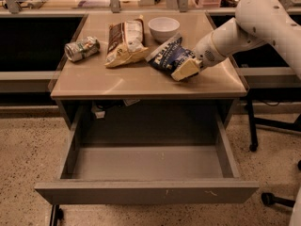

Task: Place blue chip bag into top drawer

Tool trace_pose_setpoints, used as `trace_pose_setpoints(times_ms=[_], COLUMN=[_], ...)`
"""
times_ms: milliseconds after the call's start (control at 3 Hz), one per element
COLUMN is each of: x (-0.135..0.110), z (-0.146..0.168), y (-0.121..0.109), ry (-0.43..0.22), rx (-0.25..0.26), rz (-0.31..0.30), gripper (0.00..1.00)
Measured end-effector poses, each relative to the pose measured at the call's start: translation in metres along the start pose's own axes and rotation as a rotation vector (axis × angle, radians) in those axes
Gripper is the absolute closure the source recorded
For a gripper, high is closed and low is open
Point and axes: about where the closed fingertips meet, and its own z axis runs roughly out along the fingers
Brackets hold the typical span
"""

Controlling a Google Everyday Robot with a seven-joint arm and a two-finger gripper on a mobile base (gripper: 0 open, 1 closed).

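Observation:
The blue chip bag lies crumpled on the tan table top, right of centre, just in front of the white bowl. My gripper reaches in from the right on the white arm and rests on the bag's right end, low against the table top. The top drawer is pulled fully open below the table. Its grey inside shows nothing in it.
A brown-and-cream bag lies left of the blue bag. A crushed can lies at the table's left. A white bowl stands at the back. A chair base with castors stands on the floor to the right.

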Motion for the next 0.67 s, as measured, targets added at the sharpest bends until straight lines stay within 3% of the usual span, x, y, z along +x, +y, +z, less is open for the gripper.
trace_pose_setpoints(times_ms=[333,667], x=[0.0,0.0], z=[0.0,0.0001], y=[0.0,0.0], ry=[0.0,0.0], rx=[0.0,0.0], rz=[0.0,0.0], gripper=[0.89,1.0])
